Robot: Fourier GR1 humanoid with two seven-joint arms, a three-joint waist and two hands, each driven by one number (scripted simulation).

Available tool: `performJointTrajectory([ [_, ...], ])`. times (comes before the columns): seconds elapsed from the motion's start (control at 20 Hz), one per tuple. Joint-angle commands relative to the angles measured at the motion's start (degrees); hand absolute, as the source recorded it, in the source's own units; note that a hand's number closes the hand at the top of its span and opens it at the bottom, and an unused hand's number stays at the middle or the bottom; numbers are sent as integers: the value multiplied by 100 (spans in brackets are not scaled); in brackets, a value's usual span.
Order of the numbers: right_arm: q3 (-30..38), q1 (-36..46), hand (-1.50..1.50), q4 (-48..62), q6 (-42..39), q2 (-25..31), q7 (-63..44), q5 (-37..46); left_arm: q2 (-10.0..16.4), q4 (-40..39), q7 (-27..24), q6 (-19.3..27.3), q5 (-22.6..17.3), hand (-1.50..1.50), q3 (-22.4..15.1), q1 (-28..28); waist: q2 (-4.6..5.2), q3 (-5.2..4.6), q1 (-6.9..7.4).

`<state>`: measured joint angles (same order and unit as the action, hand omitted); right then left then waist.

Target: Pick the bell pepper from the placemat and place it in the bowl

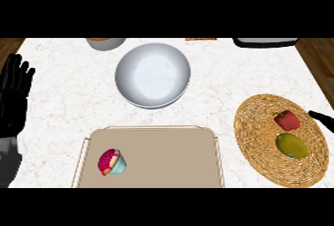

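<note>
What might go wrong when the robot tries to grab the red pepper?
1. The yellow-green fruit lies close beside the bell pepper on the placemat, so the right robot hand might bump it or grab it instead.
2. The bowl sits well away across the counter, so the pepper could slip out on the way.

No text, label, brand, number or sign can be read. None is carried by the bowl [153, 75], the bell pepper [287, 120], the woven placemat [257, 148] or the tray [169, 152]. A small orange item [200, 39], cut off at the view's upper edge, cannot be made out.
</note>
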<state>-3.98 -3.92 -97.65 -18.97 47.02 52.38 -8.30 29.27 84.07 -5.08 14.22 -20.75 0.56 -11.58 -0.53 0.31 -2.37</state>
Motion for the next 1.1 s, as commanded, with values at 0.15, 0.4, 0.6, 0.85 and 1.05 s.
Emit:
performJointTrajectory([
  [0.15,1443,-825,-150,677,-166,1119,1656,542,-81,42,-111,-127,67,0,-6,25,32,-24,60],
  [0.4,1667,-938,-150,1080,101,2082,1511,1498,84,223,323,-176,-58,0,86,-147,35,-19,137],
  [0.6,1359,-976,-150,1034,532,2275,1448,2274,-23,118,139,-241,47,0,45,-177,65,-24,233],
  [0.85,1083,-951,-150,1285,1010,2382,1521,3068,-257,-209,145,-137,212,0,-52,-474,85,-24,249],
  [1.05,884,-718,-150,1748,1222,2107,1552,3376,-153,-16,47,-471,146,0,94,-53,68,-26,312],
])
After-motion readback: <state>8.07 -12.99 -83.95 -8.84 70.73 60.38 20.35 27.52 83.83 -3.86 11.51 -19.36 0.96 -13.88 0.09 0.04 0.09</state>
